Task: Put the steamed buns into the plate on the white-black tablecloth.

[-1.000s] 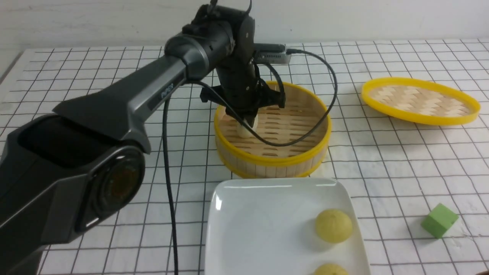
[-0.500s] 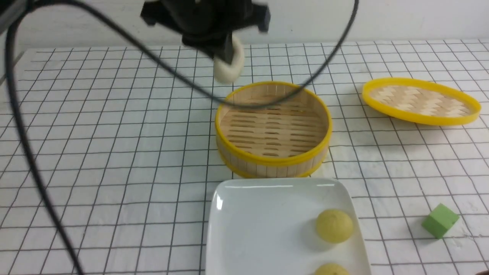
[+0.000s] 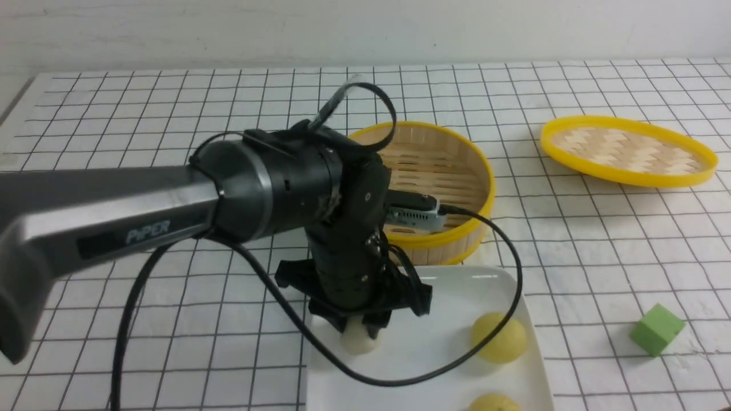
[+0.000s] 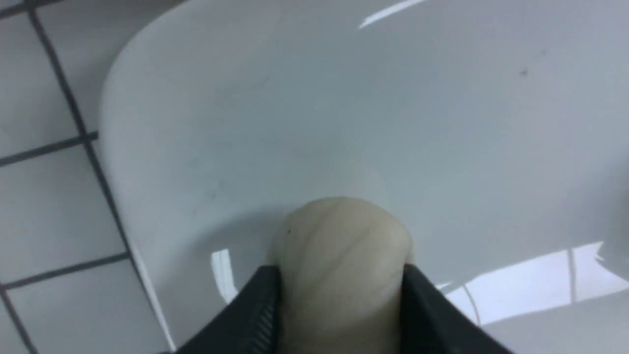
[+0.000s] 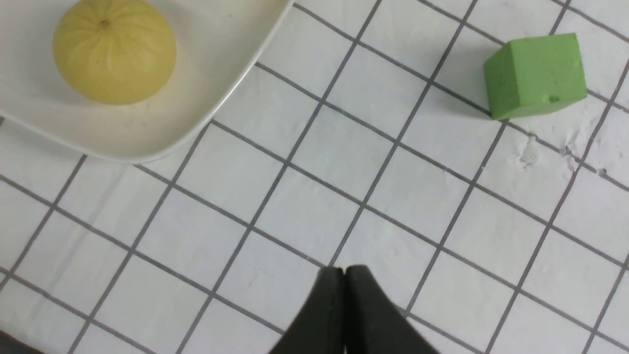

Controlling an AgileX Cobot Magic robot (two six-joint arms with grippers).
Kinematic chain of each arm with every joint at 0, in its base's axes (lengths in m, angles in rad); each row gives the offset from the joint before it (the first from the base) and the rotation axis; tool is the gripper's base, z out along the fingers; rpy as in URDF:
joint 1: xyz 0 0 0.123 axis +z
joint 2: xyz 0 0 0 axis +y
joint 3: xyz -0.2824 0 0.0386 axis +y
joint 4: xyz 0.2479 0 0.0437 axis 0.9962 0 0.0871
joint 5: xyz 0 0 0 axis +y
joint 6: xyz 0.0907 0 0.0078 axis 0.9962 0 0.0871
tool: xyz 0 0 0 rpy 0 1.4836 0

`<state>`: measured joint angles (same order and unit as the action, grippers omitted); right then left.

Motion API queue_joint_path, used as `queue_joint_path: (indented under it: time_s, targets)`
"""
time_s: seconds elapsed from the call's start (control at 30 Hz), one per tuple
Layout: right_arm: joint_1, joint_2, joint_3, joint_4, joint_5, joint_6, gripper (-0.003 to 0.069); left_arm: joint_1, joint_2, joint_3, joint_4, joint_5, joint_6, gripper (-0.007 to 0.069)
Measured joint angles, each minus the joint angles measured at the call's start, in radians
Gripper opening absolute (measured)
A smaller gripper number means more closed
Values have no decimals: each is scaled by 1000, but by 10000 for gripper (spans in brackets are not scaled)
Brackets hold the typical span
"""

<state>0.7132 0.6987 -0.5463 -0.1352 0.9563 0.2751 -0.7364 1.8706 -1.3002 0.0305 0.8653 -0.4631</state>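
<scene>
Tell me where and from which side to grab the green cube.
Grip the small matte green cube on two opposite flat side faces, coming straight down from above. It sits flat on the white-black checked tablecloth, skewed to its grid, nothing touching it, so turn the jaws to match. The shut right gripper must open first.

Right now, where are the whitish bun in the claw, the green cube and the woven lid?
beige-white steamed bun [image 3: 360, 342]: front view, its lower half, the part that shows.
green cube [image 3: 657, 330]: front view, its middle.
woven steamer lid [image 3: 628, 149]: front view, middle of its woven panel.
</scene>
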Motion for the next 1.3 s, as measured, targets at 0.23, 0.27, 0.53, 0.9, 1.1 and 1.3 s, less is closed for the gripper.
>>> queue_joint_path:
  time_s: [0.23, 0.27, 0.53, 0.9, 1.1, 1.3]
  targets:
    - [1, -228, -105, 36, 155, 8, 12, 0, -65, -17, -15, -4, -3, 571]
    - [1, -267, -107, 34, 173, 14, 12, 0, -78, -26, -15, -2, -3, 580]
    - [1, -593, -2, 21, -11, 53, 13, -1, -154, -90, 11, 18, -2, 552]
    - [1, -595, 198, 68, -473, -13, 13, -1, -154, -91, 33, 24, -2, 116]
    - [1, -588, 200, 119, -496, -65, 1, -1, -154, -91, 38, 24, -1, 2]
    - [1, -569, 199, 124, -522, -120, -2, -1, -154, -91, 38, 27, -1, 2]
